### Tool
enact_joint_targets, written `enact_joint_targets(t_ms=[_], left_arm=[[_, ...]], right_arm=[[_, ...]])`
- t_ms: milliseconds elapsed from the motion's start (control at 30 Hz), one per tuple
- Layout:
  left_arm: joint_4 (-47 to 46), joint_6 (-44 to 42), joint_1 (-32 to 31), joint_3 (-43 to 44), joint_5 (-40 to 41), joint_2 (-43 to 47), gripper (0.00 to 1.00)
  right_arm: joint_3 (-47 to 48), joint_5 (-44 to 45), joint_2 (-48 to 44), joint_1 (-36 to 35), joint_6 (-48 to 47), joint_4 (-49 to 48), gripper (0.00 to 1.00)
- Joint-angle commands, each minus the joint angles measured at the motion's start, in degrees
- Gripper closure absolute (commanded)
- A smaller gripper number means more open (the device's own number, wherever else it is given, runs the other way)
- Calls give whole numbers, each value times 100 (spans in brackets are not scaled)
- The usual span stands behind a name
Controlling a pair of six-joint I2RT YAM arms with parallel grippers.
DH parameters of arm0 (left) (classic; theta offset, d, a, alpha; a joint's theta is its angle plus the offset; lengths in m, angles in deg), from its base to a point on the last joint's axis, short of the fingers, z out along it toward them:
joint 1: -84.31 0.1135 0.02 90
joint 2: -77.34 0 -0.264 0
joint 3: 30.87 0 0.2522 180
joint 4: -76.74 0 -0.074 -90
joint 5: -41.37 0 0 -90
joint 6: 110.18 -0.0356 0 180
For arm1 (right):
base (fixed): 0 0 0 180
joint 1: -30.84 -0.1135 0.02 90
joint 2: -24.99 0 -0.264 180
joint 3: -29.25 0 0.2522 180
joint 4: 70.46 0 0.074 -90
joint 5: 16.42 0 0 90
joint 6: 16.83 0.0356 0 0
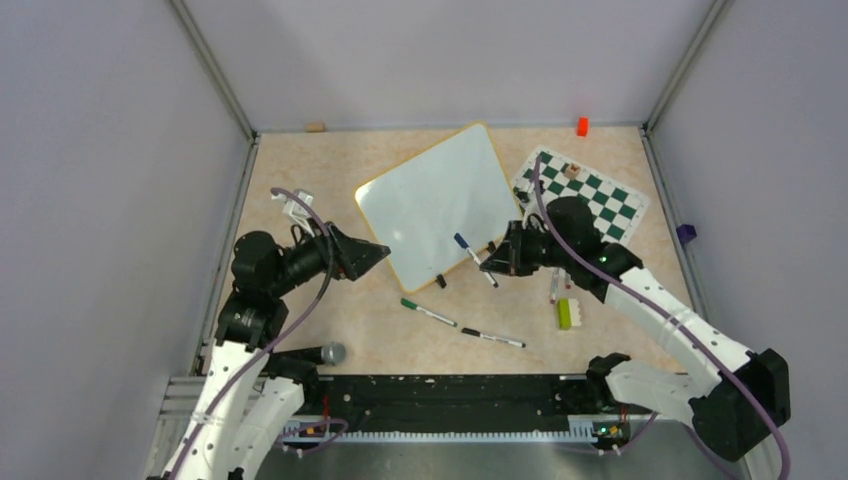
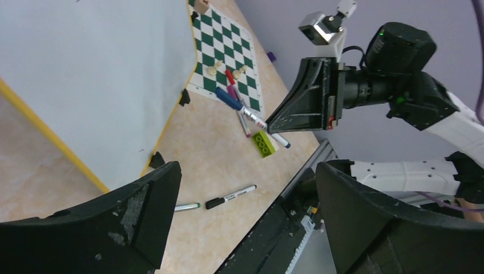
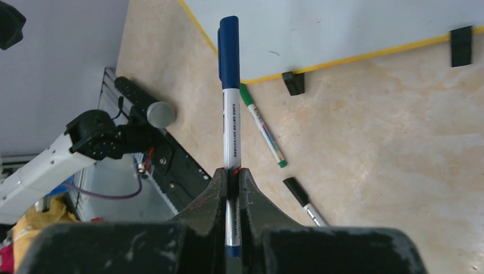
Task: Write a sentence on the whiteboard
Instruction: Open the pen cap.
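Plain lilac-grey walls enclosed a beige, marbled surface on three sides (metal posts marked the back corners); a black rail ran along its near edge under even light.

- One whiteboard.
- One green-and-white chessboard.
- Two pale chess pieces on it; any others are too small to count.
- Five pens: one blue pen, one green pen, one black pen, one red pen, one pink pen.
- One green brick.
- One small orange block.
- Two small wooden blocks.
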Motion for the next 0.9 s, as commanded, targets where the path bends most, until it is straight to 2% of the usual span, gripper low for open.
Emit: enact_joint_targets(t_ms=[0, 133, 400, 867], left_arm=[[-1269, 860, -123, -145, -333, -294, 7], [-1664, 1538, -322, -50, -125, -854, 8], [-1405, 1767, -1180, 594, 486, -1835, 12], [-2118, 2582, -1444, 608, 134, -2472, 25]], right_arm=[[238, -1218, 158, -82, 137, -691, 100], [399, -1583, 221, -81, 276, -1031, 100], [647, -2270, 495, -80, 759, -1689, 100], [622, -2674, 541, -81, 1246, -2422, 100]])
